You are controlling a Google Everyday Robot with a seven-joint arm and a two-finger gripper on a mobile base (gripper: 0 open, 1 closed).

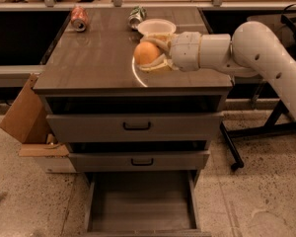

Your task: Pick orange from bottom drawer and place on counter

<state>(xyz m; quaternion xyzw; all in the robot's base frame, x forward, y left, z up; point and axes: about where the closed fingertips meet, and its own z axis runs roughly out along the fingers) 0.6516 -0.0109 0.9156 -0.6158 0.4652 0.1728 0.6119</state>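
Observation:
The orange (146,53) is held in my gripper (152,56), whose pale fingers close around it from the right. It hangs just above the counter (89,58), right of the middle, near the curved white light reflection. My white arm (246,48) reaches in from the right. The bottom drawer (140,204) is pulled open at the foot of the cabinet, and its flat floor shows nothing in it.
A white bowl (157,27) stands just behind the gripper. A red soda can (79,18) and a green can (136,16) lie at the counter's back. Two upper drawers with black handles (136,126) are shut. A cardboard box (24,115) leans at the left.

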